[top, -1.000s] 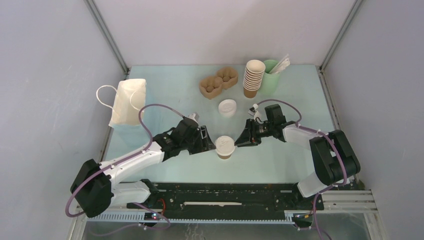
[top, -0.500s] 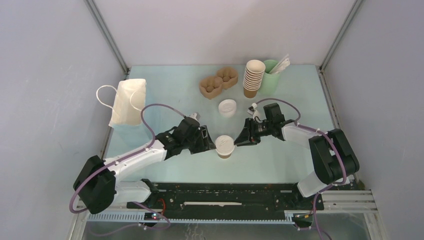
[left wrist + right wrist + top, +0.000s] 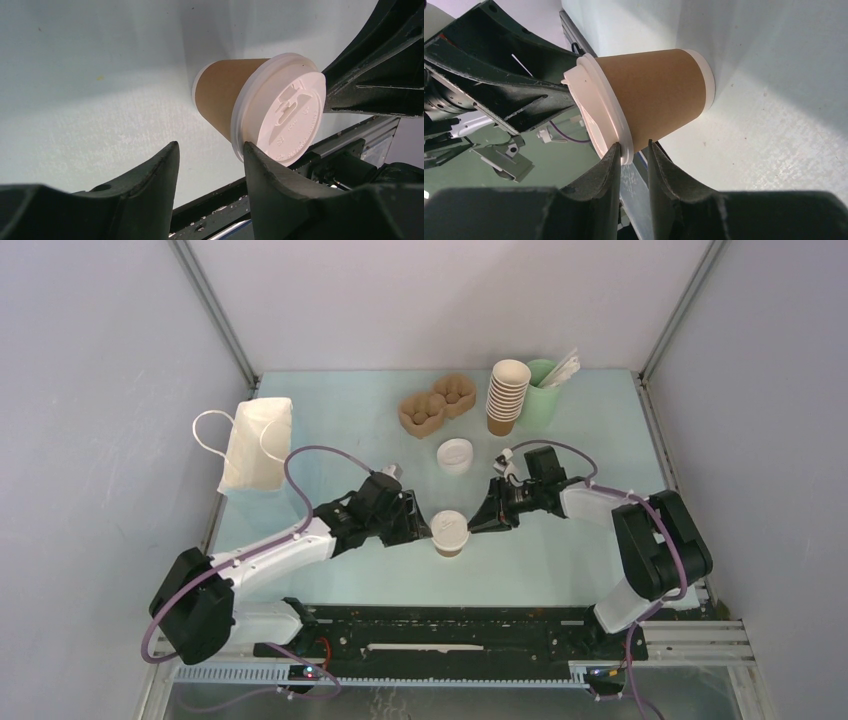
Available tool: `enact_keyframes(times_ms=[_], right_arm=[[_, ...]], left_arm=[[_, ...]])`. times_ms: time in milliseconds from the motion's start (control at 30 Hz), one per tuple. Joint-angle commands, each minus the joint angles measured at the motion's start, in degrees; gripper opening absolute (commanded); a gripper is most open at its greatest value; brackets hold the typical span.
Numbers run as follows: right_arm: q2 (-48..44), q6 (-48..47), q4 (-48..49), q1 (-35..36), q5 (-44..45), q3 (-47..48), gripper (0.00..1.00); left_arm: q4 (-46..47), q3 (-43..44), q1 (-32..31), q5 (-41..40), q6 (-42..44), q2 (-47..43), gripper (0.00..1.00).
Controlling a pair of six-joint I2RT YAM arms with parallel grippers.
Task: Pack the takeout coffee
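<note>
The takeout coffee (image 3: 450, 534), a small brown paper cup with a white lid, stands upright on the table between my two grippers. My left gripper (image 3: 424, 530) is at its left side, open; in the left wrist view one fingertip (image 3: 248, 148) touches the lid's rim (image 3: 240, 120) and nothing lies between the fingers. My right gripper (image 3: 479, 523) is at the cup's right side. In the right wrist view its narrow jaws straddle the lid's rim (image 3: 624, 142), one fingertip (image 3: 615, 148) against it, the other beside the cup wall (image 3: 654, 100).
A white paper bag (image 3: 256, 444) lies at the left. At the back are a cardboard cup carrier (image 3: 437, 405), a tall stack of brown cups (image 3: 507, 396), a pale green cup of sticks (image 3: 543, 392) and a loose white lid (image 3: 455, 455).
My right gripper's jaws have narrowed around the lid's rim. My left gripper has closed a little and edged toward the cup. The cup has stayed in place.
</note>
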Motion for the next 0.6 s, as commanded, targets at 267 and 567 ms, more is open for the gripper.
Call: enact_keyframes(times_ms=[267, 567], right_arm=[[-5.08, 0.80, 0.44, 4.75, 14.99, -4.31, 0.34], [-9.67, 6.22, 5.60, 2.54, 8.22, -3.78, 0.38]], left_arm=[[-3.08, -1.33, -1.60, -6.39, 3.04, 1.81, 0.53], [-4.46, 0.57, -1.71, -7.23, 4.79, 2.72, 0.54]])
